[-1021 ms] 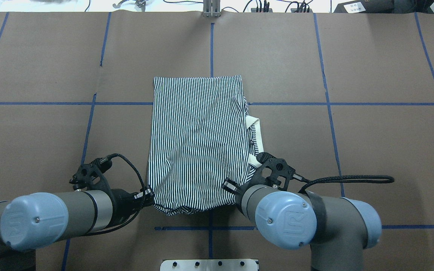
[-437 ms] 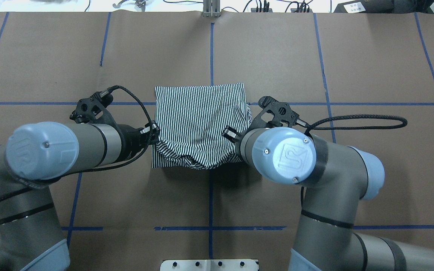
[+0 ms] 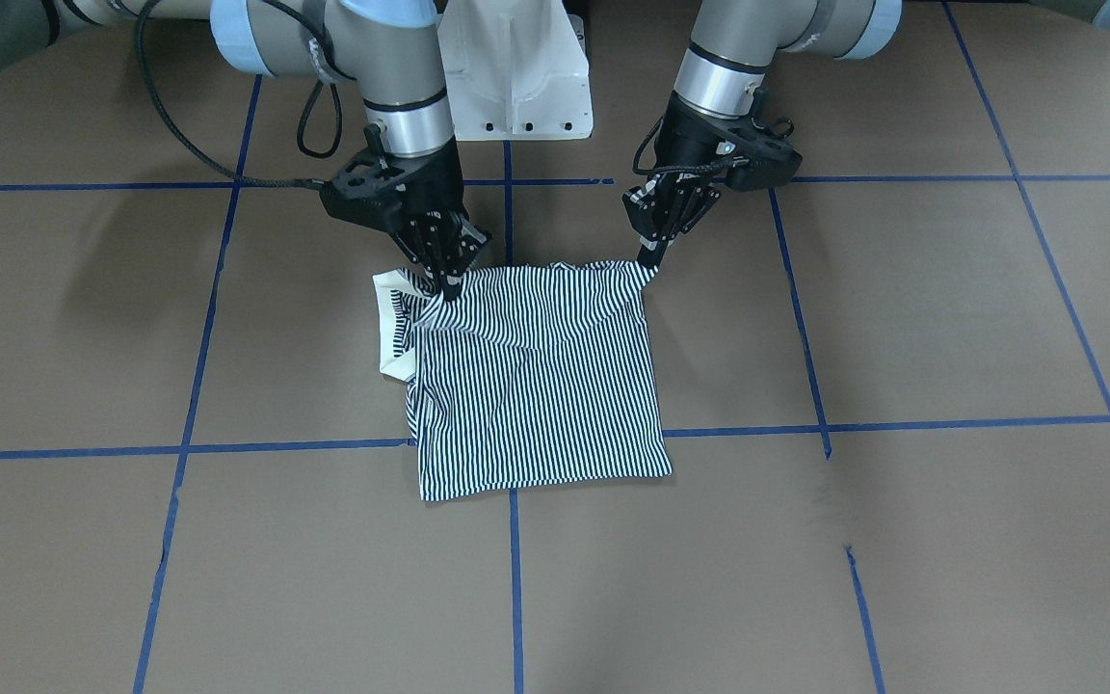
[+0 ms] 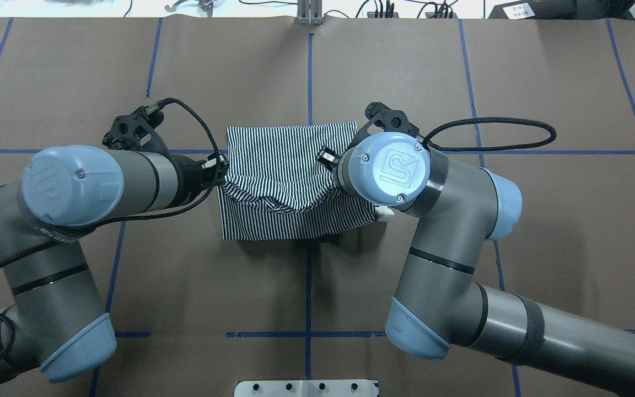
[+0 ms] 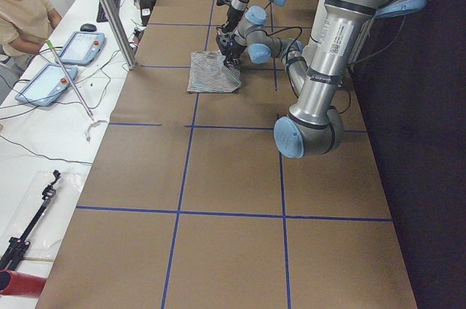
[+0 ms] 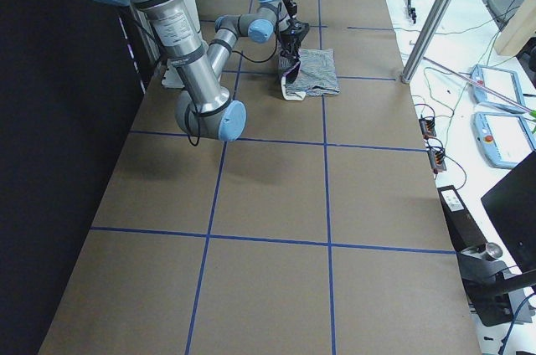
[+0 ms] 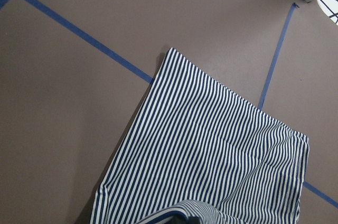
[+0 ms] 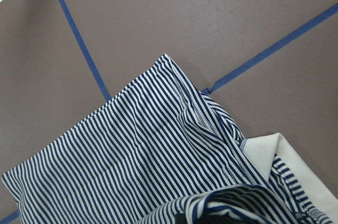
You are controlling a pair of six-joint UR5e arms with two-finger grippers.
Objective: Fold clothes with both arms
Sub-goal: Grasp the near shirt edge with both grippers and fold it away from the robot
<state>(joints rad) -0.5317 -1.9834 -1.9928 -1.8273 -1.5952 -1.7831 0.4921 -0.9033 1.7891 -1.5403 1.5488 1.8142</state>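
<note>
The striped polo shirt (image 3: 541, 386) lies at the table's centre, doubled over, its cream collar (image 3: 387, 333) sticking out on my right side. My left gripper (image 3: 653, 258) is shut on the near left corner of the shirt's raised edge. My right gripper (image 3: 445, 287) is shut on the near right corner, beside the collar. In the overhead view the held edge sags between the two grippers over the flat shirt (image 4: 290, 143); the left gripper (image 4: 221, 169) shows there, and the right fingertips are hidden under its wrist. The stripes fill much of the left wrist view (image 7: 211, 150) and the right wrist view (image 8: 132, 155).
The white pedestal base (image 3: 516, 77) stands behind the shirt on the robot's side. Blue tape lines (image 3: 507, 540) cross the brown table. Black cables loop off both wrists (image 4: 494, 132). An operator (image 5: 22, 10), tablets (image 5: 80, 47) and a metal post (image 5: 109, 10) are at the far side.
Both arms have carried the shirt's near edge away from the robot, over the flat part toward the far edge. The visible shirt has gone from long to about half its length.
</note>
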